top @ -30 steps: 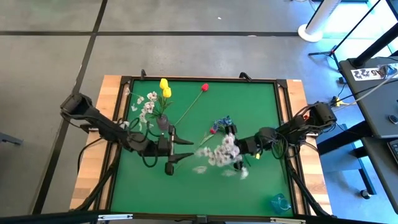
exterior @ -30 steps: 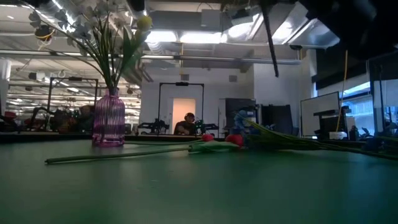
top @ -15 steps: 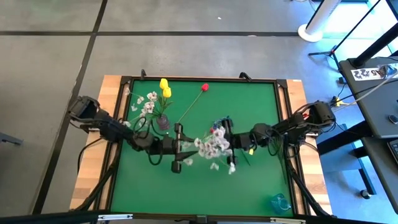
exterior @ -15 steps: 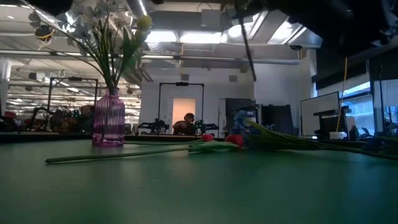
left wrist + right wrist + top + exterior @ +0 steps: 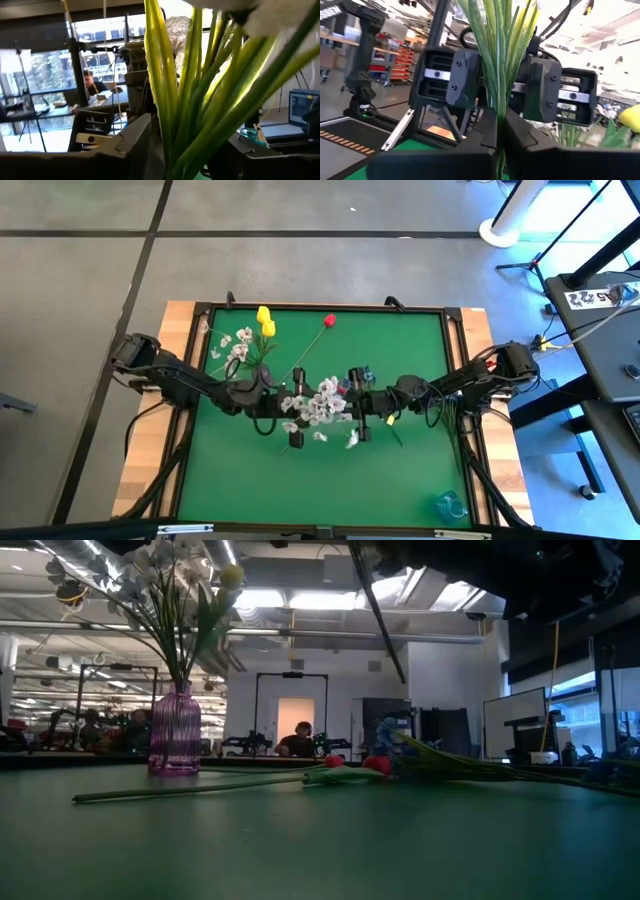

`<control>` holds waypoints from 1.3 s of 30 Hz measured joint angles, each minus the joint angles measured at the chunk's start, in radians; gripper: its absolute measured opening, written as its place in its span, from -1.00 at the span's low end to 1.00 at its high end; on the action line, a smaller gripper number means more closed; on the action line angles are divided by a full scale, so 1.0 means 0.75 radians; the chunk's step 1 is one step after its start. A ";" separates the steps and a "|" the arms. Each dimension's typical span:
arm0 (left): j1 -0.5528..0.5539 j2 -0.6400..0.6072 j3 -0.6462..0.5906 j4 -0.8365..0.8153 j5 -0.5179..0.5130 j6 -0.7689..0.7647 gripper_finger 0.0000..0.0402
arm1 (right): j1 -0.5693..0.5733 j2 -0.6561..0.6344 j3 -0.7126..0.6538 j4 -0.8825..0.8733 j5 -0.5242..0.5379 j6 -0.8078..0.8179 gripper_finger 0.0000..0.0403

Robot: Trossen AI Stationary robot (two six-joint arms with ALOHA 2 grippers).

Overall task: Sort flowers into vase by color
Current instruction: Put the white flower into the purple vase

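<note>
My right gripper (image 5: pixel 352 405) is shut on a spray of small white blossoms (image 5: pixel 318 402), held in the air over the middle of the green table. My left gripper (image 5: pixel 292 416) is open and faces it from the table's left. Its fingers stand on either side of the spray's green stems (image 5: pixel 200 100), apart from them. The purple ribbed vase (image 5: pixel 262 376) (image 5: pixel 175 730) stands upright on the table, holding yellow tulips (image 5: pixel 264 320) and white blossoms (image 5: pixel 235 345). A red tulip (image 5: pixel 329 320) lies flat on the table. Blue sprays (image 5: pixel 358 375) and another red tulip (image 5: pixel 376 765) lie behind the grippers. My right gripper (image 5: pixel 500 125) pinches the spray's bundle of green stems (image 5: pixel 496 75) between its two fingers, coming about level from the table's right and lying across them. The spray is lifted clear, and a stem end (image 5: pixel 385 620) slants down below the hold.
A teal glass vessel (image 5: pixel 450 505) stands at the table's near right corner. The lying tulip's long stem (image 5: pixel 200 787) runs across the mat between the vase and the flower pile. The near half of the green mat (image 5: pixel 300 490) holds nothing else.
My right gripper has carried the white spray toward the table's left and a little toward the far edge, up to the left gripper. My left gripper has moved right and toward the far edge, and its open fingers now flank the stems.
</note>
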 joint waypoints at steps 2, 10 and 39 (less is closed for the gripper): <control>0.013 0.000 0.000 -0.001 -0.026 -0.042 -0.32 | 0.000 0.000 0.000 -0.018 0.040 0.000 -0.91; 0.004 -0.011 0.000 -0.066 -0.202 -0.029 -0.93 | -0.001 0.001 -0.001 -0.052 0.107 0.003 -0.49; -0.074 -0.529 0.288 -1.582 -1.450 -0.446 -0.95 | 0.002 -0.004 -0.001 -0.052 0.120 0.134 0.45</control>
